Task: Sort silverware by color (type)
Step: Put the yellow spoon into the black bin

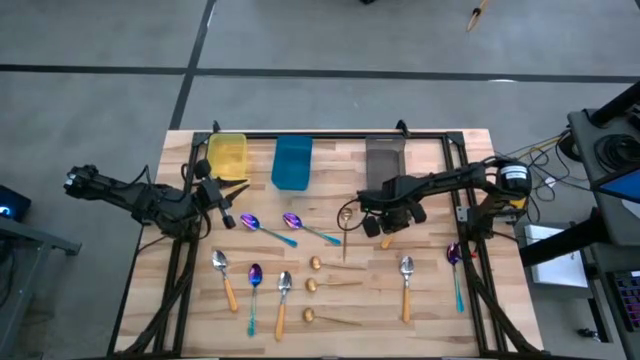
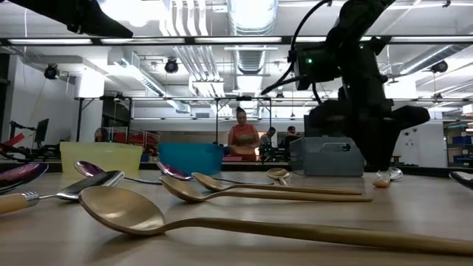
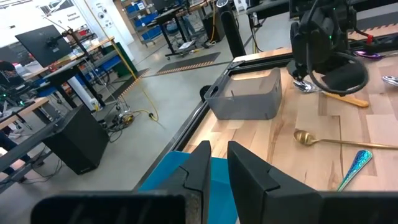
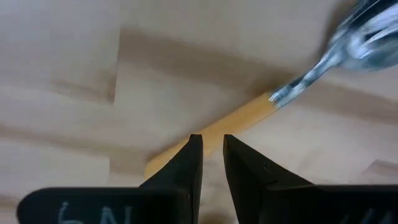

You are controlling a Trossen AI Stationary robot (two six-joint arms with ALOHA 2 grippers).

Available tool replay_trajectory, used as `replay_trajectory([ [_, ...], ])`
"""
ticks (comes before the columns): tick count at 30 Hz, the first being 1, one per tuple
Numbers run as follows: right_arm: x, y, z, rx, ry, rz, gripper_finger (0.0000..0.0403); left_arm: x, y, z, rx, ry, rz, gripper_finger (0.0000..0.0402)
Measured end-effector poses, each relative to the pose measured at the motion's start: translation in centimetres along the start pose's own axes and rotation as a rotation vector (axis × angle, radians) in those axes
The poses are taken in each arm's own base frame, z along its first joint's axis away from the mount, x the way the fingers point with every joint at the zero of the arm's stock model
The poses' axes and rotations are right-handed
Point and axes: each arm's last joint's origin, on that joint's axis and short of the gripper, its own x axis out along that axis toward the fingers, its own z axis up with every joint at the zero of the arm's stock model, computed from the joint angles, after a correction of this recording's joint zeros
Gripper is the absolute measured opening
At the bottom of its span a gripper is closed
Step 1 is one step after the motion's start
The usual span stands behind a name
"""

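Observation:
Several spoons lie flat on the wooden table [image 1: 430,310]: purple ones with teal handles [image 1: 262,228], silver ones with orange handles [image 1: 225,278] and thin gold ones [image 1: 330,265]. My right gripper [image 4: 211,140] points down over one silver spoon with an orange handle [image 4: 249,115], which lies in front of the grey bin [image 1: 384,160]. Its fingers stand close together, with nothing between them, at the middle of the handle. My left gripper [image 3: 219,149] hangs level beside the yellow bin [image 1: 228,155], shut and empty. My right gripper comes at the orange handle [image 4: 236,121] from above, its fingertips [image 4: 194,146] standing across the handle's middle. The spoon lies flat on the table. Whether the fingertips touch the handle I cannot tell.
Yellow, blue [image 1: 292,162] and grey bins stand in a row along the far edge. A gold spoon [image 1: 345,225] lies just left of my right gripper. A black frame rail [image 1: 460,190] borders the table. A person [image 2: 242,137] stands in the room beyond.

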Motion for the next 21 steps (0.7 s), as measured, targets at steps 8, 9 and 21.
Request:
replay_trajectory([
  [8,-1.0,-0.4,0.1,0.088,-0.032,0.023,0.0108,0.0,0.0,0.0,0.013,0.003,0.0,0.0036],
  [9,-1.1,-0.5,0.0,0.1,-0.033,0.018,0.0117,0.0,0.0,-0.1,0.015,0.005,-0.001,0.0036],
  [21,-1.7,-1.4,-1.5,0.326,-0.24,-0.105,0.0141,0.0,0.0,-0.1,0.022,0.01,-0.002,0.0036],
])
